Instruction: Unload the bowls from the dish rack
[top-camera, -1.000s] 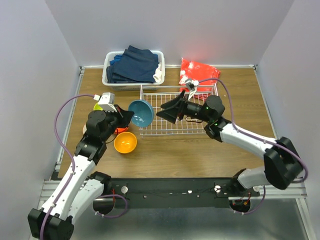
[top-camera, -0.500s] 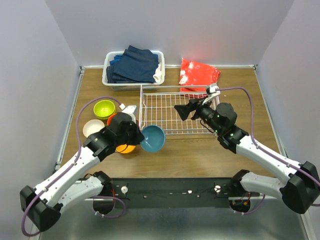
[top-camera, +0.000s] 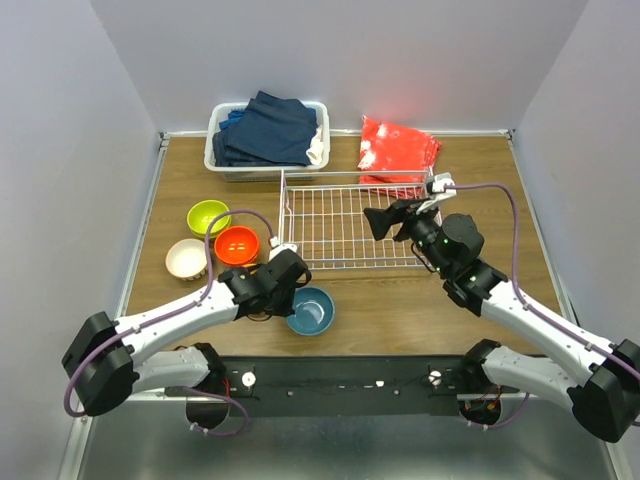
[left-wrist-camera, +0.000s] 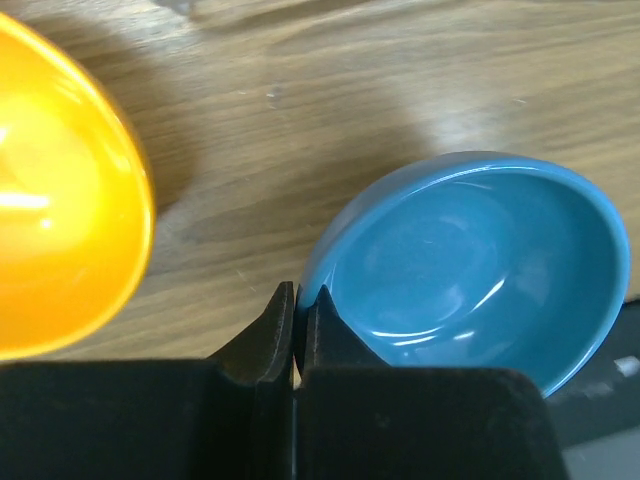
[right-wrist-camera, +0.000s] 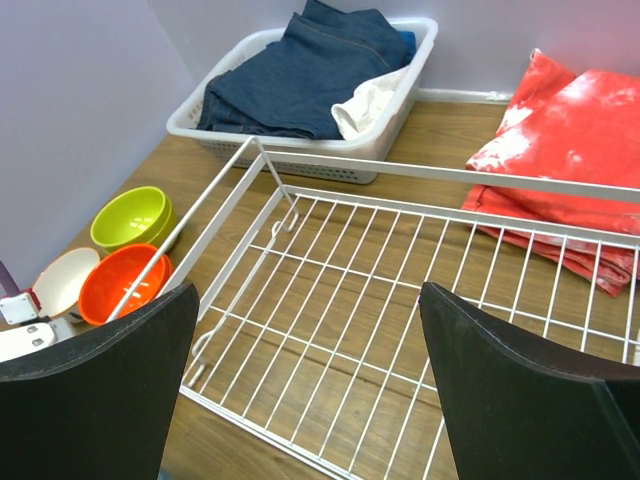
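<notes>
1. Bowls first: a small round glossy teal blue bowl (top-camera: 311, 311) is out of the rack, low over the brown wooden surface (top-camera: 400, 300) near its front edge and left of centre. It is slightly tilted, and I cannot tell whether it rests flat.
2. The left claw (left-wrist-camera: 297, 325) pinches this bowl's near rim, with its black fingers (left-wrist-camera: 270, 335) pressed together on either side of the rim.
3. Just left of it, in the left wrist view, is a glossy yellow-orange bowl (left-wrist-camera: 60, 200), near the teal one but apart from it.
4. Farther back on the left, a red-orange bowl (top-camera: 238, 245), a lime green bowl (top-camera: 208, 217) and a white bowl (top-camera: 187, 258) with a pale inside stand close together.
5. The rectangular, low-walled white wire dish rack (top-camera: 340, 235) sits mid-surface, and wood shows through all of its grid floor.
6. The right claw (right-wrist-camera: 310, 390) hovers over the rack's right part, its fingers spread wide apart.
7. Behind the rack, a slotted white plastic basket (top-camera: 235, 168) of folded dark blue clothes stands at the back left. A crumpled red cloth (top-camera: 398, 148) lies just behind the rack's right corner.
</notes>
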